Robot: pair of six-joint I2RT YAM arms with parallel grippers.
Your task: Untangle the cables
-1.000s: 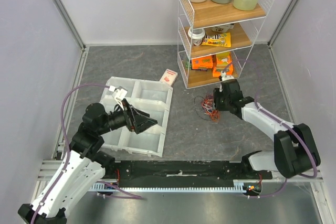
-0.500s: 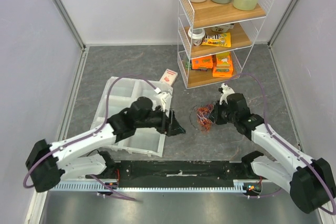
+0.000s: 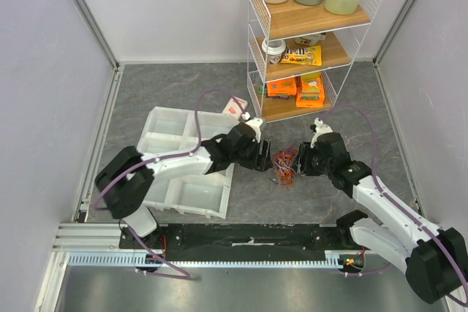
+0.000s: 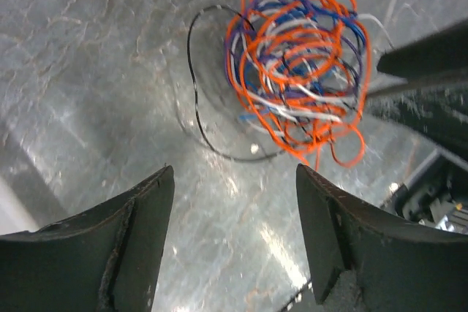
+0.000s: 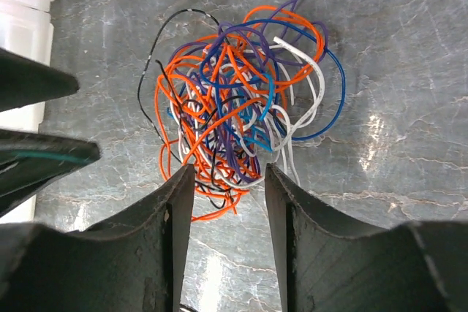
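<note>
Cables (image 3: 284, 165) bunched on table (image 3: 183, 93), between both grippers. Left gripper (image 4: 234, 242): jaws wide, empty, tangle just ahead of the tips. Right gripper (image 5: 227, 228): narrower gap, tangle's near edge between the tips, not clamped. Both arms reach low, facing each other.

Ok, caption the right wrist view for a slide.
Right fingers, apart, straddle the near edge of the cable tangle on the grey table; left fingers sit at frame left.
</note>
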